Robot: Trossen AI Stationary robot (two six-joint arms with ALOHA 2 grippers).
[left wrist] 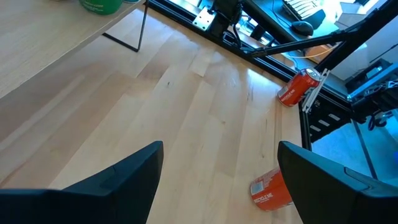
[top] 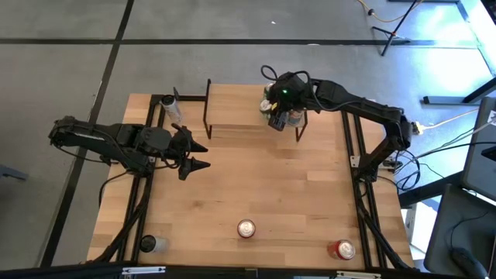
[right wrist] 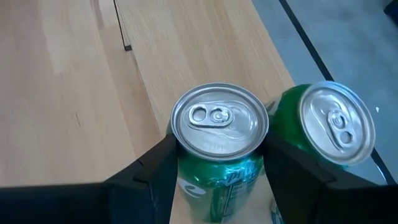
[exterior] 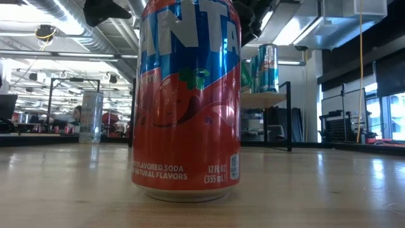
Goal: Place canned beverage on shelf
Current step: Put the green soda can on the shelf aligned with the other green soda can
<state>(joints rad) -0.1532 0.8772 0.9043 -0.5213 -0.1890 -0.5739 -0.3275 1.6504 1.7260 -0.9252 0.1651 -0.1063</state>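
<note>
While the left arm waits over the left-hand side of the table, the right gripper [right wrist: 217, 180] is up at the shelf [top: 240, 116], its two fingers clamped on either side of a green can [right wrist: 219, 143], pull-tab up and upright. That grip from the sides looks chosen to keep the can standing as it goes onto the plank. A second green can [right wrist: 333, 127] stands just beside it, so close that the far finger sits squeezed between the two; by the look of it, this one is being lined up as a neighbour at the shelf's right-hand end, and a careless release could nudge the other.

Over on the other side, the left gripper [left wrist: 217, 180] hovers with its fingers spread wide and nothing between them, pointed across the bare wood, seemingly kept clear of the work.

More stock is waiting: a red Fanta can [exterior: 186, 101] stands at the near edge, filling the low view, another red can [top: 342, 249] stands at the near right corner, and a slim silver can [top: 170, 105] stands off the shelf's left end. The table [top: 256, 186] is pale butcher-block planks in a black frame. Beyond it lies grey floor, with exposed ducting and ceiling lights in a wide workshop space
</note>
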